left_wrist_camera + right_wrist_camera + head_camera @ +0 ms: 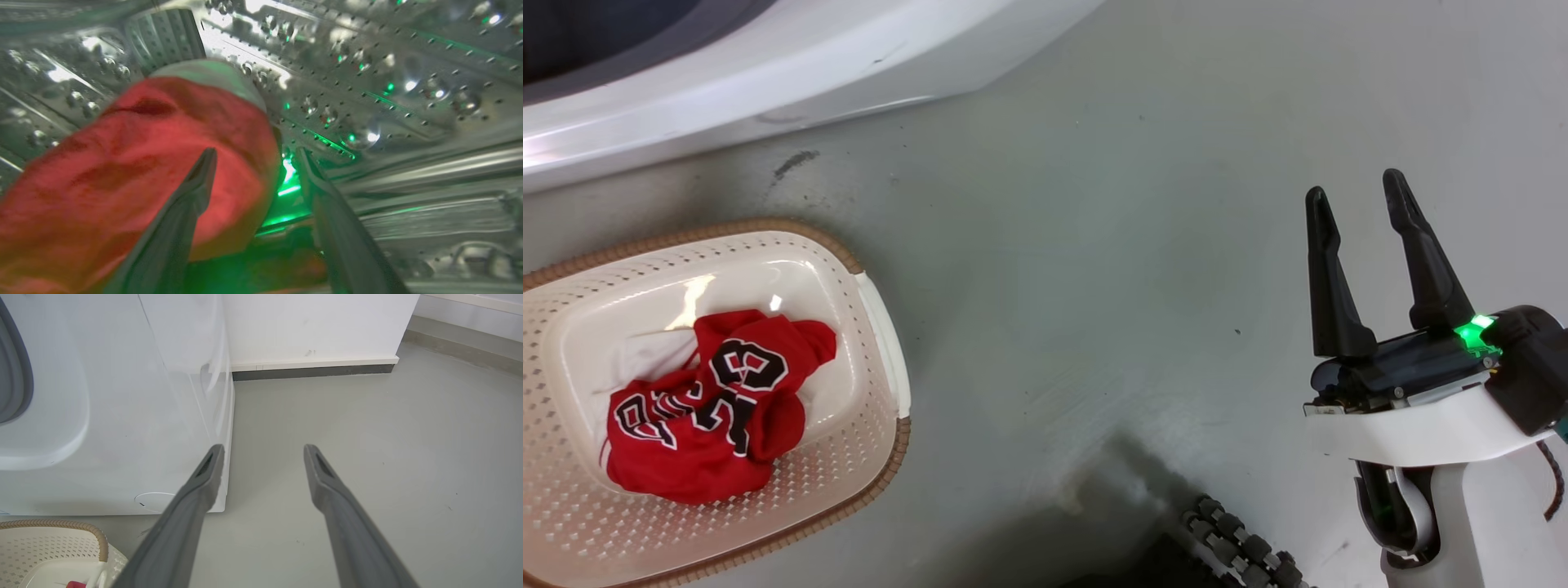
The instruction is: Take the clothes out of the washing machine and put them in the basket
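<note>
Deep in the washer drum [408, 81], my left hand [255, 153] is spread open, the red jersey [122, 163] edge between its fingers [327, 212]; I'd push deeper before clenching.

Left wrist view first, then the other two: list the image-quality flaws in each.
Left wrist view: motion-blurred, the red garment smeared, green glow and bright specks on the steel drum. Head view: sharp, glare patches inside the basket, a dark shadow on the floor at the bottom edge. Right wrist view: sharp, soft reflections on the washing machine.
</note>
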Robot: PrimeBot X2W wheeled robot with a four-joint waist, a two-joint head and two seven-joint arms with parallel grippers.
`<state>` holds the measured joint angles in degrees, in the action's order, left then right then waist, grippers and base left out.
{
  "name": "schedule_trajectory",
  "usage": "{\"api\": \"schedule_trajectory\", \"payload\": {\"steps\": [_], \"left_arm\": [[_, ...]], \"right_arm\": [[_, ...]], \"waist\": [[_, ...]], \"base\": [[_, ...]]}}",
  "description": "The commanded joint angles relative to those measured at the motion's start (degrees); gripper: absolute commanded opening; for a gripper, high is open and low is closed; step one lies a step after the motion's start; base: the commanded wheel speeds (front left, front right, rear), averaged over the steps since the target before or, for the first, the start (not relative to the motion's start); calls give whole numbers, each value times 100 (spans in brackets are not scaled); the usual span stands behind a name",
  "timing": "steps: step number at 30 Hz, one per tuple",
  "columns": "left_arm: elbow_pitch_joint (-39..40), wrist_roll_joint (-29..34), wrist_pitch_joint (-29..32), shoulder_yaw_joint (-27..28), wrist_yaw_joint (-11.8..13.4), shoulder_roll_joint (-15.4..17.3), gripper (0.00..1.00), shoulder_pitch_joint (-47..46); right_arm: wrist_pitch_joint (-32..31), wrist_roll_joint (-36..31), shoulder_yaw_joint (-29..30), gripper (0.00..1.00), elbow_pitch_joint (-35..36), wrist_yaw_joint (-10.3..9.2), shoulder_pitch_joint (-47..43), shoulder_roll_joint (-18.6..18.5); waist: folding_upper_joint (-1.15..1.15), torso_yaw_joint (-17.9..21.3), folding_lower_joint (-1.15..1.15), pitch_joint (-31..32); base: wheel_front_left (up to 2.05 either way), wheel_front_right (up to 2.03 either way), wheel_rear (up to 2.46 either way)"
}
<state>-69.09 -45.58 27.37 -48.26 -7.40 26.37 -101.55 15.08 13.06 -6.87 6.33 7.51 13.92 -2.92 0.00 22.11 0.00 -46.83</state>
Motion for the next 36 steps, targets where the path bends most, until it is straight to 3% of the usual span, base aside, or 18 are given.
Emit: {"api": "schedule_trajectory", "payload": {"steps": [1, 17, 18, 19, 20, 36], "left_arm": [[-64, 22, 76, -44, -1, 6, 100, -126], [-309, 235, 221, -397, 25, -16, 100, 25], [-315, 235, 247, -414, 20, -21, 46, 30], [-317, 226, 232, -421, 15, -23, 7, 31], [-317, 220, 190, -427, 13, -20, 0, 21], [-250, 213, -916, -415, 11, -34, 0, -32]], "right_arm": [[13, 42, -10, 100, 29, -4, 59, 7], [13, 114, 11, 100, 84, -4, 136, 7], [13, 115, 16, 100, 81, -4, 140, 7], [13, 114, 23, 100, 75, -4, 142, 7], [13, 111, 32, 100, 71, -4, 142, 7], [13, -48, 58, 100, 7, -4, 97, 7]], "waist": [[0, 44, 0, -73], [0, 111, 0, -354], [0, 109, 0, -359], [0, 106, 0, -360], [0, 100, 0, -360], [0, -117, 0, -24]], "base": [[0, 0, 0], [0, 0, 0], [0, 0, 0], [0, 0, 0], [0, 0, 0], [0, 0, 0]]}}
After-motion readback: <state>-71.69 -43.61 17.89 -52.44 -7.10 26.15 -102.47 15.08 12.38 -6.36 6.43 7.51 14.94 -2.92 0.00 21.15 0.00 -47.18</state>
